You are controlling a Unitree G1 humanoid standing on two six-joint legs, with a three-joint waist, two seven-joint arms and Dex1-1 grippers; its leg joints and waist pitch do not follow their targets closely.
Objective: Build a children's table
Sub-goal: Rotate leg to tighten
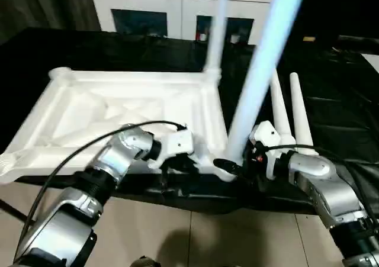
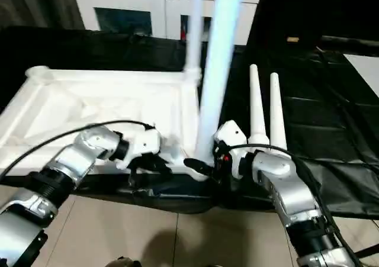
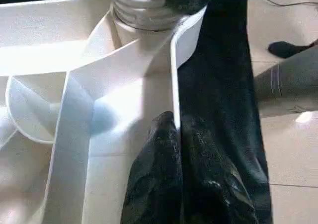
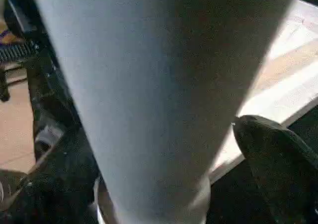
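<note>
The flipped tabletop sits ribs-up on the black bench with two legs standing in its sockets, left gripper fingers pinched together at the near rim, right gripper fingers spread around the nearer leg, two spare legs lying alongside.

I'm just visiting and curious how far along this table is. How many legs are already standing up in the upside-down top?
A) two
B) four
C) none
A: two legs rise from corner sockets of the top, the near leg and the far leg, while two spare legs lie loose on the black cover beside it.
</note>
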